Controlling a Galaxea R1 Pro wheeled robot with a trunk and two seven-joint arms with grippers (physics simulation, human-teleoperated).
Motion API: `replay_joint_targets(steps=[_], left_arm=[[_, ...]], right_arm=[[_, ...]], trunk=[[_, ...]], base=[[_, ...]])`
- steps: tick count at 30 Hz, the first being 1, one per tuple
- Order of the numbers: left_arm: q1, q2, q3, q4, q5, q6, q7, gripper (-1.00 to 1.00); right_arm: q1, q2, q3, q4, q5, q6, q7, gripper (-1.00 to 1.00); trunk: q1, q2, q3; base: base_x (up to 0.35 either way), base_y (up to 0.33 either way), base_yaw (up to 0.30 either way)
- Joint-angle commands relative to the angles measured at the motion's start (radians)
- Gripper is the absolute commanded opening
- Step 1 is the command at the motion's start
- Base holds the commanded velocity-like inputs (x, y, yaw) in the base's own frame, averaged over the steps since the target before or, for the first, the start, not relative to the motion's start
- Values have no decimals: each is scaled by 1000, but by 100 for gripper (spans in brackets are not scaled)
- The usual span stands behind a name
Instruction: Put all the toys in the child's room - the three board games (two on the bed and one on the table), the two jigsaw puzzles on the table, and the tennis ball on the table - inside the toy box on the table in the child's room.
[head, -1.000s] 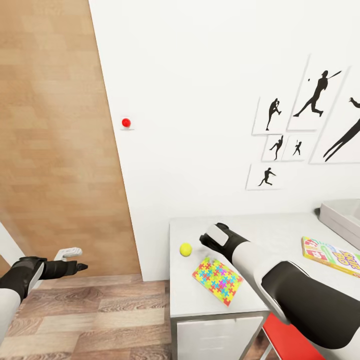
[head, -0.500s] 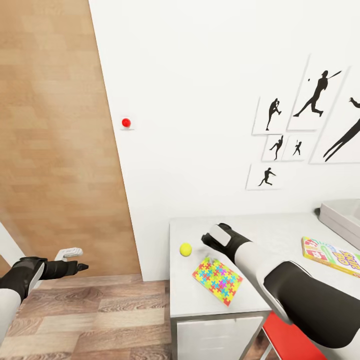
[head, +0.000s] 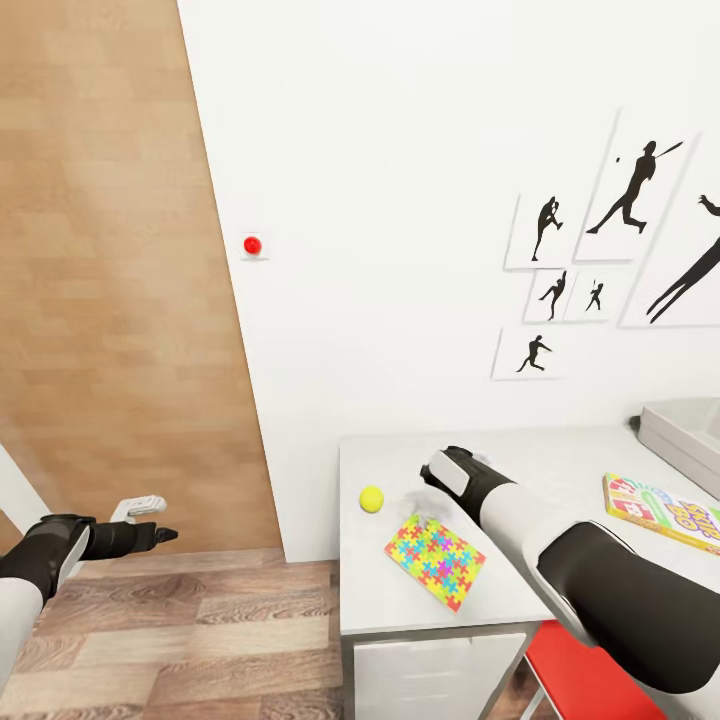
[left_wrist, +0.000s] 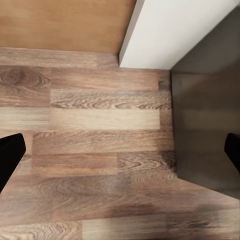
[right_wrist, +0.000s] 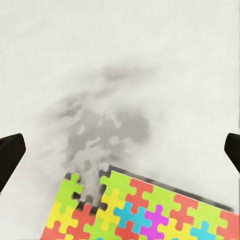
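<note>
White wall, sports silhouettes (head: 600, 250), plank floor (head: 180, 630); grey tabletop (head: 560, 455) at right. Ball (head: 372, 498) near tabletop's left edge, puzzle (head: 437, 560) just beside, lying flat, turned diagonal to edge. Game box (head: 665, 512) farther right, long axis slanting; toy box (head: 685, 435) corner at far right. My right tool (right_wrist: 120, 150) hangs over bare top above puzzle corner, fingers spread wide. Head view hides those fingertips. My left tool (left_wrist: 120, 150) wide open over floor.
</note>
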Motion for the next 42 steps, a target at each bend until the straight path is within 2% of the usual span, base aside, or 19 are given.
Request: replay_joint_targets(steps=[1, 21, 42], left_arm=[[0, -1, 8, -1, -10, 6, -8, 100], [6, -1, 8, -1, -8, 7, -3, 100], [6, -1, 8, -1, -9, 8, 6, 100]], right_arm=[[-1, -1, 8, -2, 2, -7, -5, 100], [-1, 0, 9, -4, 15, -28, -2, 100], [-1, -3, 9, -3, 14, -26, -2, 100]], trunk=[[0, -2, -2], [0, -2, -4], [0, -2, -34]], base=[[0, 0, 0], [8, 23, 0], [6, 18, 0]])
